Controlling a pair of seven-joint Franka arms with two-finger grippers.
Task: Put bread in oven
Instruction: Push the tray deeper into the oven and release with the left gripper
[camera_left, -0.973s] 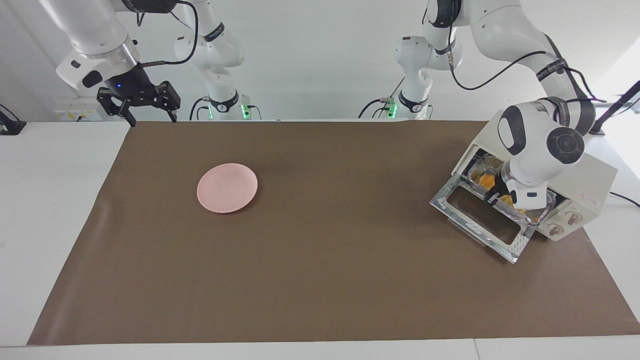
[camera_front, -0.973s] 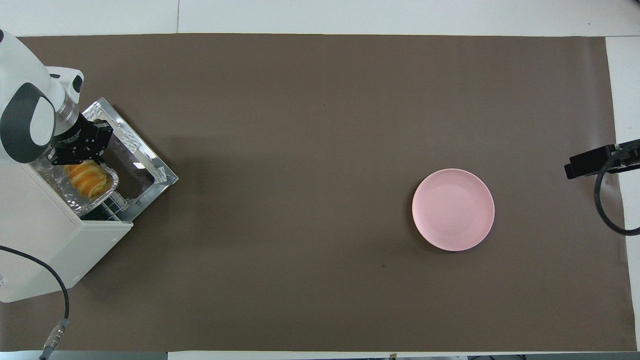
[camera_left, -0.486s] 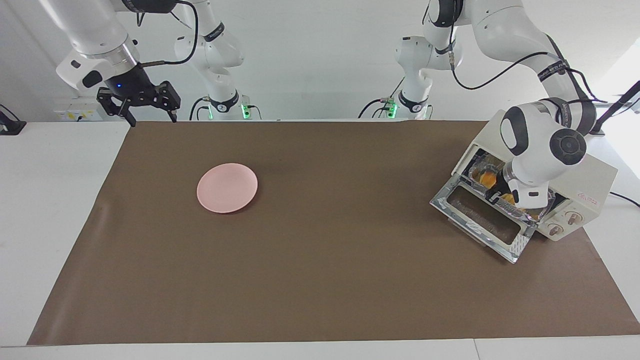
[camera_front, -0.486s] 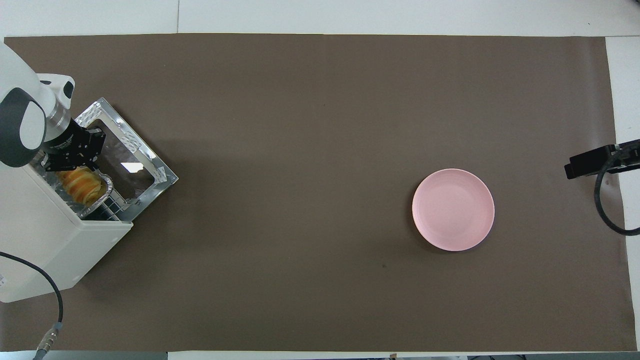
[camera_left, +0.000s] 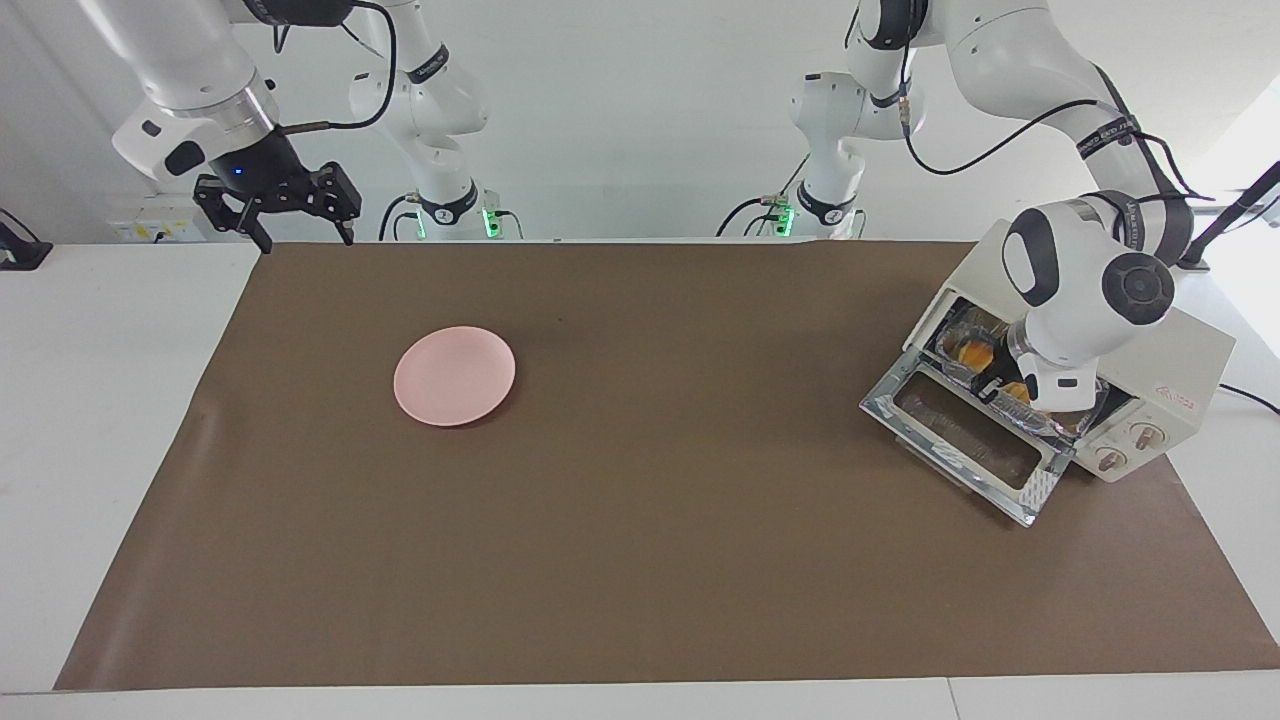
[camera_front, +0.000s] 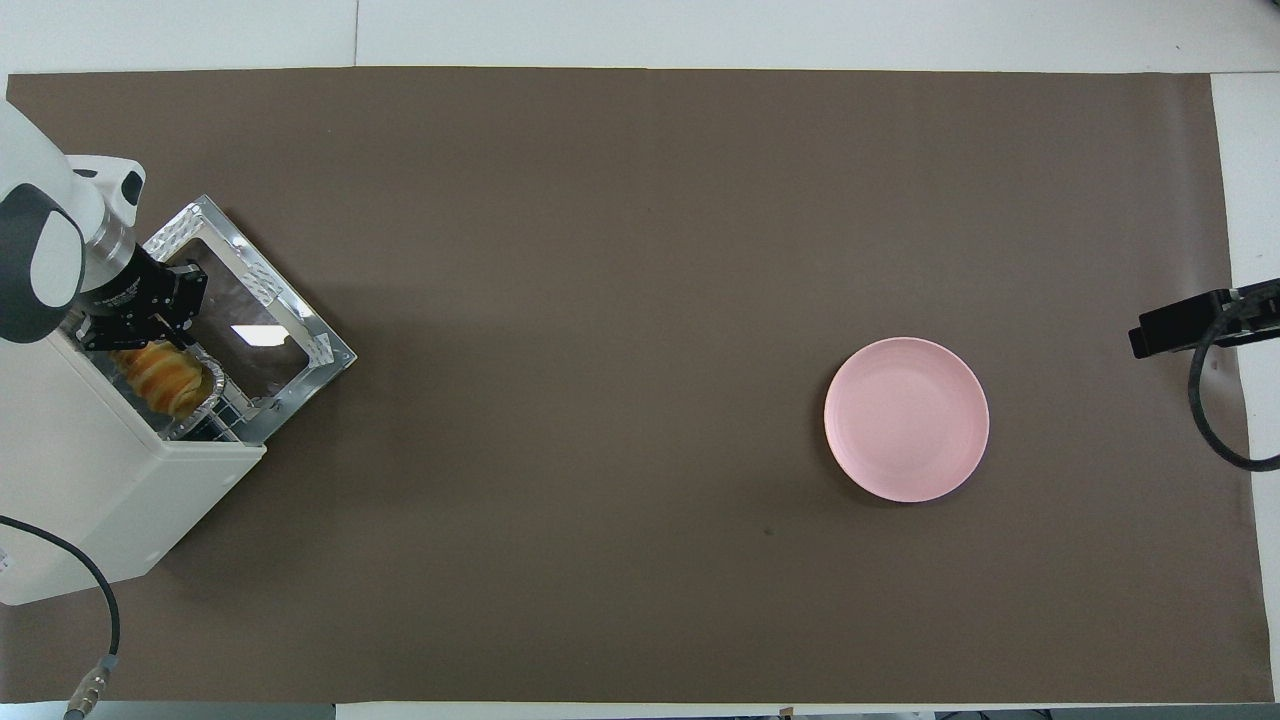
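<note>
My left gripper (camera_front: 140, 335) is at the mouth of the oven (camera_front: 95, 480), and the bread (camera_front: 165, 375) lies in its foil tray (camera_front: 213, 392) on the rack at about seven o'clock from my fingertips in the overhead view. I cannot tell whether those fingers are apart or together (they look just beside the loaf's end). My right gripper (camera_left: 290, 215) waits with fingers wide apart over the table's edge, the pink plate (camera_left: 455, 375) well apart from it.

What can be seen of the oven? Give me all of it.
The oven is a cream-white box, apparently painted metal, at the left arm's end of the table, turned at an angle on the brown mat. Its shiny-framed glass door is dropped fully open. Two round knobs sit beside the opening. Inside, a crinkled foil tray holding the bread rests on the wire rack, pushed partway in. The left gripper is at the opening, over the tray.
</note>
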